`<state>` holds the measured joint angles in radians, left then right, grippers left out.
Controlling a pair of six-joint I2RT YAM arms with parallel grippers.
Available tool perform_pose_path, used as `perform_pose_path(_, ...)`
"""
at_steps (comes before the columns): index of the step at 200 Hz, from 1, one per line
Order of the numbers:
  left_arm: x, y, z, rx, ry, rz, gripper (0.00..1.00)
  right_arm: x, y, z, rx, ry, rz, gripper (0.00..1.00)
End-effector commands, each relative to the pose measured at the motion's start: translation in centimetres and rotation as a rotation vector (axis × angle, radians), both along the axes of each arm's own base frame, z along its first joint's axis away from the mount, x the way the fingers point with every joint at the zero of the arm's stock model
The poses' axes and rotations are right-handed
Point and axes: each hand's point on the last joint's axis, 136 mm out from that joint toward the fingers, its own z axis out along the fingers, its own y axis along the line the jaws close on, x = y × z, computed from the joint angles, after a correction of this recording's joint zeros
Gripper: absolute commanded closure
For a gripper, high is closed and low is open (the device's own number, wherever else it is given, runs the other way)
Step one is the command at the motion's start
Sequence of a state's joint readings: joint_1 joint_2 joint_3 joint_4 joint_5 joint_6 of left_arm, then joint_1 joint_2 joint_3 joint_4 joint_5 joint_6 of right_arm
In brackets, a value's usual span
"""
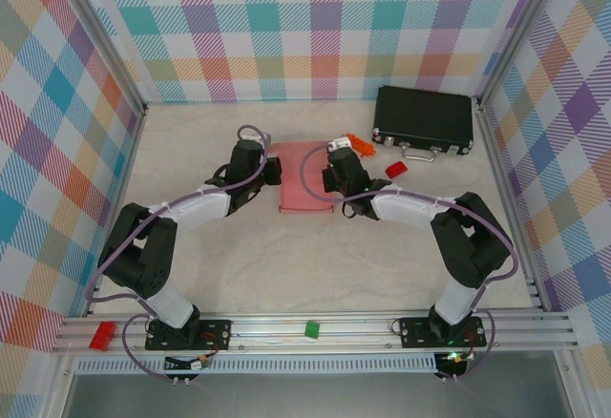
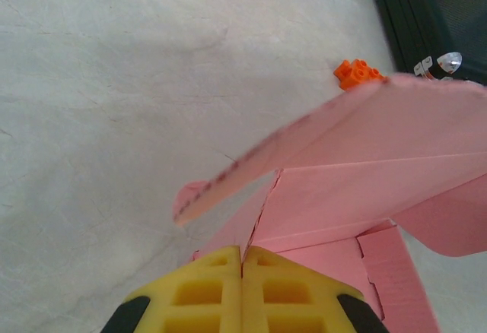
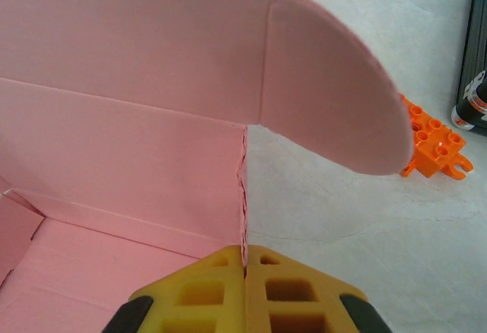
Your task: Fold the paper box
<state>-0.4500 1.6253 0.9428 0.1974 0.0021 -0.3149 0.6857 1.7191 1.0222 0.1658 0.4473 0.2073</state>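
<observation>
Plaid walls (image 1: pixel 286 27) in pastel checks close in three sides; the table (image 1: pixel 286 256) is pale, marbled and matte, with an aluminium rail (image 1: pixel 382 327) along its near edge; a black case (image 1: pixel 423 119) lies at the back right; the pink box (image 1: pixel 304 177) sits mid-table between the arms, partly folded, one wall raised and a rounded flap curling over; the left hand (image 2: pixel 243 261) is clamped on its left edge, the right hand (image 3: pixel 245 261) on a raised corner seam; an orange piece (image 1: pixel 358 140) and a red piece (image 1: pixel 395 168) lie between box and case.
</observation>
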Motion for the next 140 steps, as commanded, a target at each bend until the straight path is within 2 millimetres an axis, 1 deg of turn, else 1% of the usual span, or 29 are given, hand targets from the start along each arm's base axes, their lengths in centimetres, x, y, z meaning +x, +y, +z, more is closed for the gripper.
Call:
perform_pose_path(1, -0.3, -0.4, 1.6, -0.048, -0.059, 0.01, 0.97, -0.6, 0.2, 0.6, 0.043, -0.026, -0.035, 0.98)
perform_pose_path(28, -0.8, -0.4, 0.9, -0.051, -0.056, 0.017, 0.98, -1.0, 0.4, 0.2, 0.039, -0.044, -0.05, 0.98)
perform_pose_path(55, -1.3, -0.6, 0.7, -0.054, -0.082, 0.02, 1.0, -1.4, 0.8, -0.2, 0.039, -0.069, -0.057, 0.98)
perform_pose_path(103, -2.1, -0.5, -0.1, -0.039, -0.095, 0.04, 1.0, -1.9, 1.1, -0.8, 0.028, -0.084, -0.069, 0.98)
perform_pose_path(133, -2.5, -0.5, -0.2, -0.04, -0.102, 0.058, 1.0, -2.1, 1.1, -1.3, 0.019, -0.083, -0.081, 0.98)
perform_pose_path(140, -2.7, -0.5, -0.3, -0.04, -0.101, 0.059, 0.98, -2.2, 1.1, -1.5, 0.018, -0.083, -0.084, 0.98)
